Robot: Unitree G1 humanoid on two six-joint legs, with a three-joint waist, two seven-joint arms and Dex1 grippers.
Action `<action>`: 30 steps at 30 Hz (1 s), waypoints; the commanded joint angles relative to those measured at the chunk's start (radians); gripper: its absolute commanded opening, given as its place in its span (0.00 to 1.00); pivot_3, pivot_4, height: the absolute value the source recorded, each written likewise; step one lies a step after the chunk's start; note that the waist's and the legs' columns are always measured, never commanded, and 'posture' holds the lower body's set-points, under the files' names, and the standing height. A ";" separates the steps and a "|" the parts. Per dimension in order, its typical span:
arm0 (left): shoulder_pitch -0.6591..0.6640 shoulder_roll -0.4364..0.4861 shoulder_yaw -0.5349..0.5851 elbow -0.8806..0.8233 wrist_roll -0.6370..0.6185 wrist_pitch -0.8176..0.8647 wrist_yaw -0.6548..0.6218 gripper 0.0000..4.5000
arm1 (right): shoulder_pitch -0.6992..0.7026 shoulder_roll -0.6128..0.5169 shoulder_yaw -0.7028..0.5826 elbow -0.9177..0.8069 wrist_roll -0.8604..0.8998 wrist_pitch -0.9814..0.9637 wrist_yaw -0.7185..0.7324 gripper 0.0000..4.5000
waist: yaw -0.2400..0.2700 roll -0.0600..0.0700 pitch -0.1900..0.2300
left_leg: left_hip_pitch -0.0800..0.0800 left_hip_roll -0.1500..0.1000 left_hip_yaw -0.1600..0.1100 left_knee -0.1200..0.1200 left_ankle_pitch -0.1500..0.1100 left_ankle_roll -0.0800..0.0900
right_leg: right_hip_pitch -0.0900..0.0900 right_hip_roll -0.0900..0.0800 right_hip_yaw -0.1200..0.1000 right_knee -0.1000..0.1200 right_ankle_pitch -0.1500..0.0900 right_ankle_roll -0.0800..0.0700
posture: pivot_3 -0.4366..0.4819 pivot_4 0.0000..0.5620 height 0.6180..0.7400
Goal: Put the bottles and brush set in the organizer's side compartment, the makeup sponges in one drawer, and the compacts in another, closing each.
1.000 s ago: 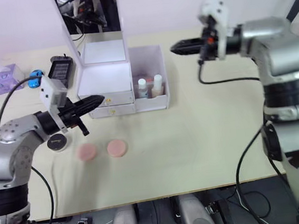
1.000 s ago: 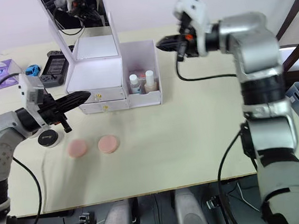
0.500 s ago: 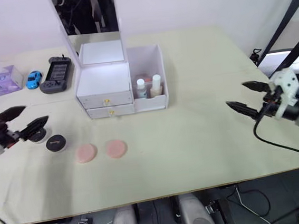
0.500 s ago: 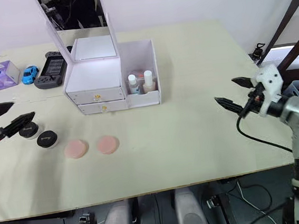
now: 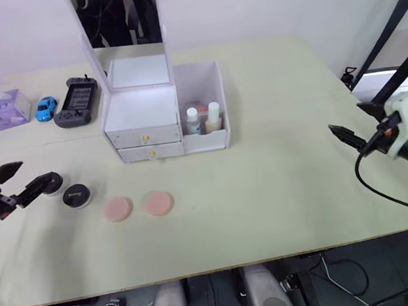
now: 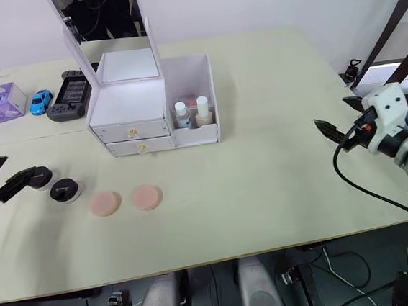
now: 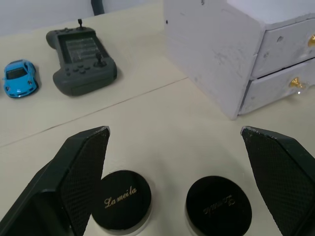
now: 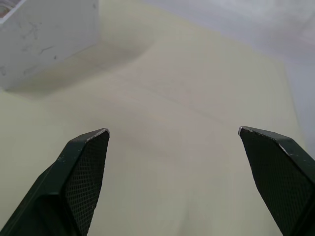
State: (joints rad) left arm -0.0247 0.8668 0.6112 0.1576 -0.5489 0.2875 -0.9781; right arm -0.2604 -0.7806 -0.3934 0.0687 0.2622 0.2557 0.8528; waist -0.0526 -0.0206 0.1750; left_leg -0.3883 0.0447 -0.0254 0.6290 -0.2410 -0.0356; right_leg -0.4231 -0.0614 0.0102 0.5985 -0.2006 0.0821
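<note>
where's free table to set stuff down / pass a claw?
Free: the table between the organizer and the right claw, and the front strip below the makeup sponges. Crowded: left side, with compacts, left claw, game controller.

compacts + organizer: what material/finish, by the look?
Compacts: probably hard plastic, satin black lids with script lettering, pale rims. Organizer: likely matte white plastic with scuffed walls, small gold drawer knobs, and a mirror panel reflecting the room.
</note>
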 commanded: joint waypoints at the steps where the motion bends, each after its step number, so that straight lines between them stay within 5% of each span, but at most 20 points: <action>1: 0.020 -0.017 0.027 -0.117 -0.037 0.038 0.045 1.00 | -0.062 -0.041 0.043 -0.084 0.033 0.066 0.017 0.99 | 0.007 0.001 0.001 | -0.001 0.001 0.002 0.002 0.000 0.000 | -0.001 0.000 0.001 0.000 -0.001 0.002 | 0.48 0.27 1.00; 10: 0.111 -0.190 -0.046 -0.498 -0.060 0.169 0.290 1.00 | -0.297 -0.042 0.220 -0.360 0.224 0.345 0.091 0.99 | 0.016 0.000 0.001 | -0.002 0.003 0.006 0.000 0.000 0.000 | -0.005 0.003 0.004 -0.001 -0.001 0.001 | 0.48 0.27 1.00; 17: 0.171 -0.413 -0.231 -0.753 -0.011 0.222 0.541 1.00 | -0.560 0.011 0.337 -0.383 0.458 0.686 0.116 0.99 | 0.021 -0.003 0.000 | -0.002 0.003 0.009 0.002 0.000 0.000 | -0.005 0.003 0.008 -0.001 0.001 -0.002 | 0.48 0.27 1.00; 21: 0.159 -0.528 -0.365 -0.797 0.075 0.202 0.665 1.00 | -0.637 0.095 0.376 -0.390 0.471 0.739 0.035 0.99 | 0.024 -0.003 0.000 | -0.002 0.003 0.007 0.002 0.000 0.000 | -0.005 0.006 0.008 -0.001 0.002 -0.003 | 0.48 0.27 1.00; 30: 0.056 -0.690 -0.528 -0.727 0.265 0.086 0.833 1.00 | -0.650 0.101 0.410 -0.393 0.444 0.761 -0.035 0.99 | 0.041 -0.003 0.000 | -0.003 0.003 0.008 0.003 0.000 0.000 | -0.005 0.006 0.010 -0.002 0.002 -0.003 | 0.48 0.27 1.00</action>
State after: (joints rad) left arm 0.0514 0.1879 0.1068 -0.5800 -0.3266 0.4191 -0.1695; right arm -0.8759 -0.6745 0.0318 -0.3017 0.7107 1.0217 0.8284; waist -0.0117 -0.0239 0.1745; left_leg -0.3915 0.0474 -0.0178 0.6320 -0.2414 -0.0354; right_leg -0.4278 -0.0552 0.0198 0.5970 -0.1986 0.0789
